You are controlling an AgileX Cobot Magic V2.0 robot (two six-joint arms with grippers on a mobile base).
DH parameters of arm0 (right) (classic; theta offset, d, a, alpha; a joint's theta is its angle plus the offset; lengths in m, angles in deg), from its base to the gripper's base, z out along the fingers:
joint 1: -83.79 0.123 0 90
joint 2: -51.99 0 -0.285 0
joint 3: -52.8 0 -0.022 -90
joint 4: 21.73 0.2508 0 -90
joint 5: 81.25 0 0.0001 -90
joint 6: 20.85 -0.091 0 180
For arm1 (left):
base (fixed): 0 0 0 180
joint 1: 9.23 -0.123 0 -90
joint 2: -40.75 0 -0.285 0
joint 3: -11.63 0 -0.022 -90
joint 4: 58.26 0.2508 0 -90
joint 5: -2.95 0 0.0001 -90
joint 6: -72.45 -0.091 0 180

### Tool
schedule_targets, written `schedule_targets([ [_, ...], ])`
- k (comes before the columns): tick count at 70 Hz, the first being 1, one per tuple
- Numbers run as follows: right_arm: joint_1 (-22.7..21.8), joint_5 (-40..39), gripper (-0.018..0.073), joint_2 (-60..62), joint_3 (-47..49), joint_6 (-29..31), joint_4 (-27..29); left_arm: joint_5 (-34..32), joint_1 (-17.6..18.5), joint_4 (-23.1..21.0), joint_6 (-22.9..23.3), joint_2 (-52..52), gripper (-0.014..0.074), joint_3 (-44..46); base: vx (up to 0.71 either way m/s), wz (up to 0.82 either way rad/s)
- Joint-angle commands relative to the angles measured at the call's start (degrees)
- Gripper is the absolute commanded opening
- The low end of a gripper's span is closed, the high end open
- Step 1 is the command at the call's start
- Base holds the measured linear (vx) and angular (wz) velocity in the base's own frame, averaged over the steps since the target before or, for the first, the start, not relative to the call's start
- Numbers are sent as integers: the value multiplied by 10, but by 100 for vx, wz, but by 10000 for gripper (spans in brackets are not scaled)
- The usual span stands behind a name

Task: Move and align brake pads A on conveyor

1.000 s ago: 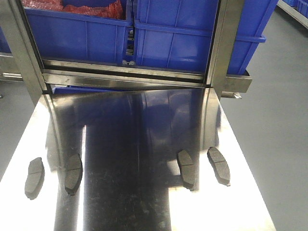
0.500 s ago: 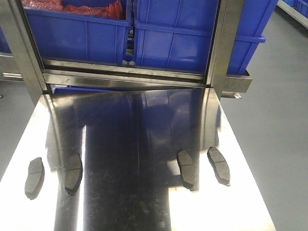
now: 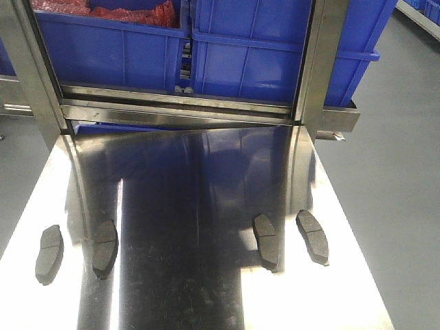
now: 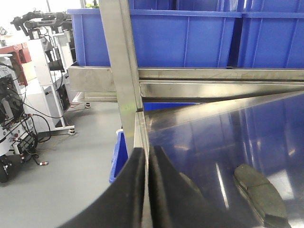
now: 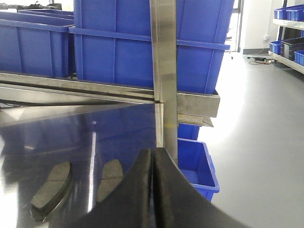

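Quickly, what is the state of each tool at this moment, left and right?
Left tool: closed, holding nothing.
Right tool: closed, holding nothing.

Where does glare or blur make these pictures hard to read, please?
Front-facing view: the steel table mirrors light in washed-out bands along both sides, dark in the middle; the brake pads are legible. Left wrist view: the left end effector looms soft and dark. Right wrist view: the floor glares white.
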Motion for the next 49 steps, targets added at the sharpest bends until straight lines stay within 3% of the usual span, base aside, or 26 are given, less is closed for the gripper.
schedule_targets([
  [1,-2,-43,-8,9,-12,2,-3,-60,0,-4,5,7,-6,9,0,0],
  [8,-2,-43,-8,9,-12,2,-3,-102,0,-4,5,7,-6,14,0,0],
  [13,-2,-43,-8,9,-12,2,-3,-96,0,-4,21,4,-6,37,0,0],
  [24,-2,-43,-8,9,-12,2,-3,-21,0,-4,32,-58,-6,145,0,0],
  [39,-2,-43,-8,9,-12,2,-3,132,0,-4,8,-231,-6,307,0,0],
  [49,-2,-43,-8,9,-12,2,-3,149,0,-4,8,-284,-5,339,0,0],
])
